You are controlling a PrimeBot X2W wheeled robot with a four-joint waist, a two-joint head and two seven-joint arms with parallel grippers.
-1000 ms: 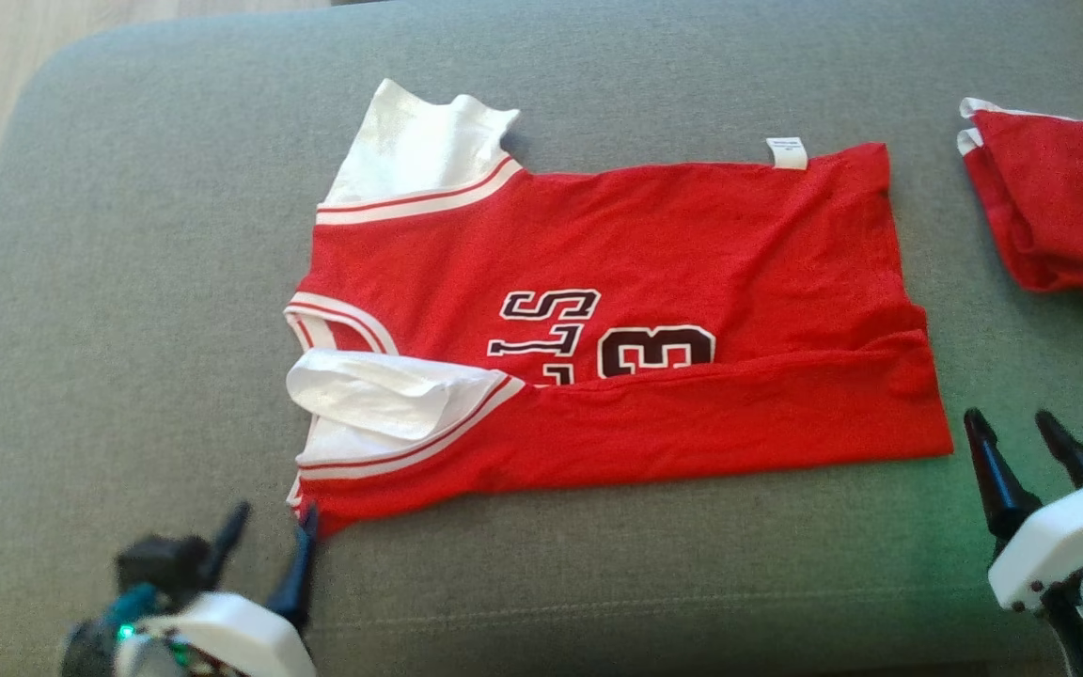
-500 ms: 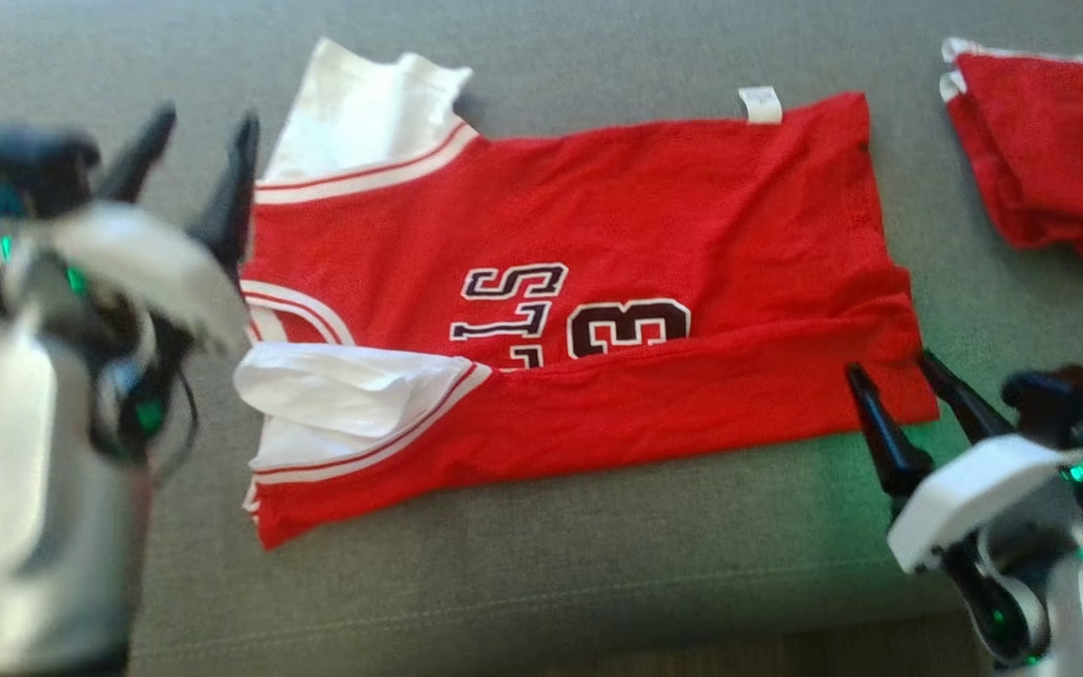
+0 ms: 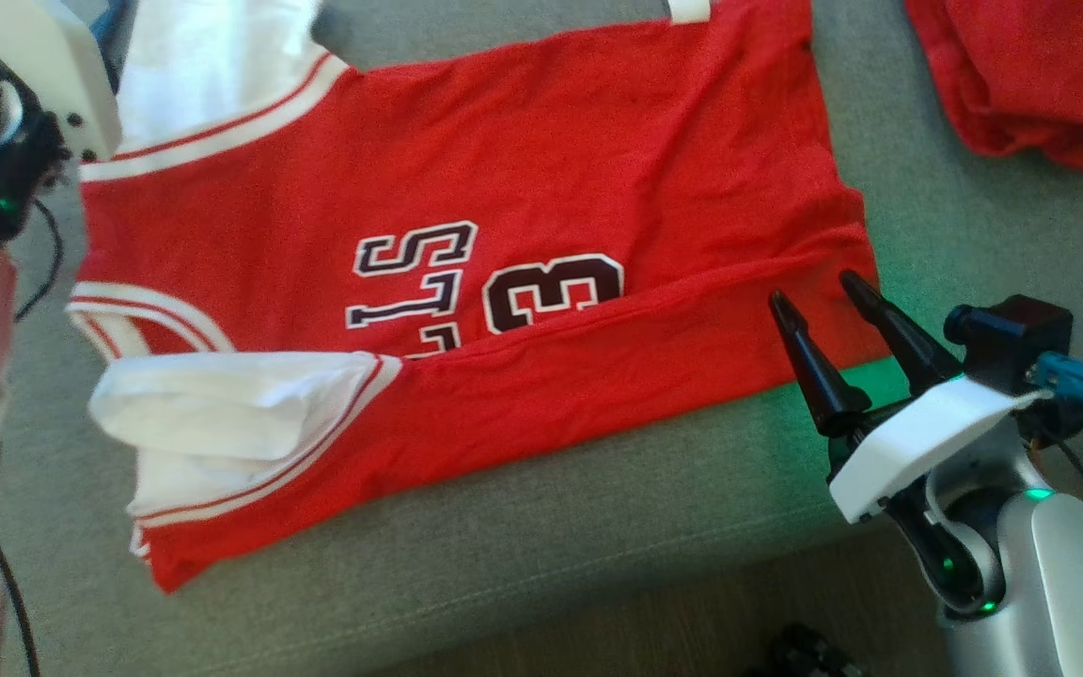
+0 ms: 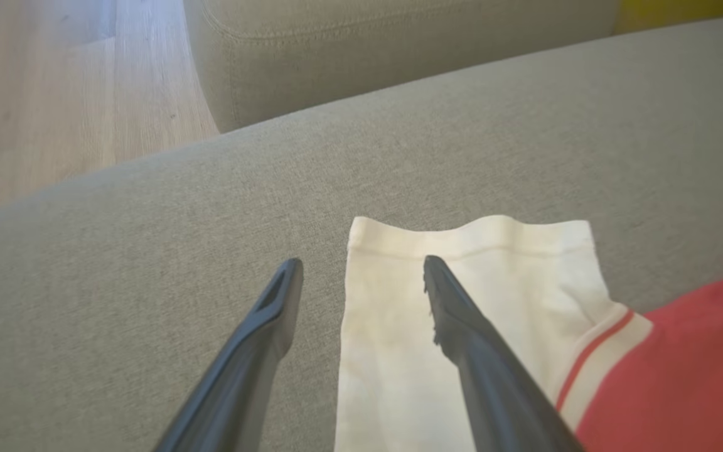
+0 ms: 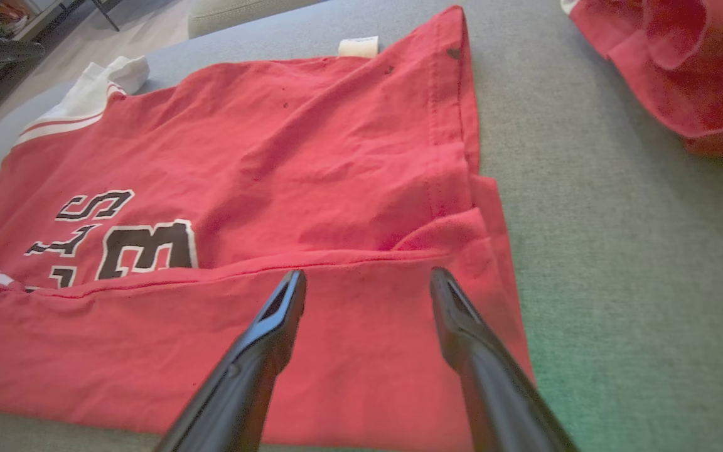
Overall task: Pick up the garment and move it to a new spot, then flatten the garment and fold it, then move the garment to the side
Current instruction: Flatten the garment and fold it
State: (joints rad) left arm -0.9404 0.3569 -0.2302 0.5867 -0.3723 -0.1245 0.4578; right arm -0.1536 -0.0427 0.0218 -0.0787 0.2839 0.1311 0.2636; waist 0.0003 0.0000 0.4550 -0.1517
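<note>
Shirt (image 3: pixel 504 188): red with white sleeves, spread flat on the grey couch (image 3: pixel 598 508). The near long edge is folded in over the dark lettering, and the near sleeve is doubled on top.
Left gripper (image 4: pixel 361 263): fingers spread, holding nothing. It is at the far sleeve (image 4: pixel 524 282), one finger over the white cloth and the other over bare couch. Contact with cloth: cannot tell.
Right gripper (image 3: pixel 814 289): fingers spread, holding nothing, with the tips over the folded strip near the hem corner.
Tag (image 5: pixel 358 47): white, at the shirt's far edge.
Second red cloth (image 3: pixel 1021 75): on the couch to the right, apart from the shirt.
Floor (image 4: pixel 35 94): pale wood, beyond the couch.
</note>
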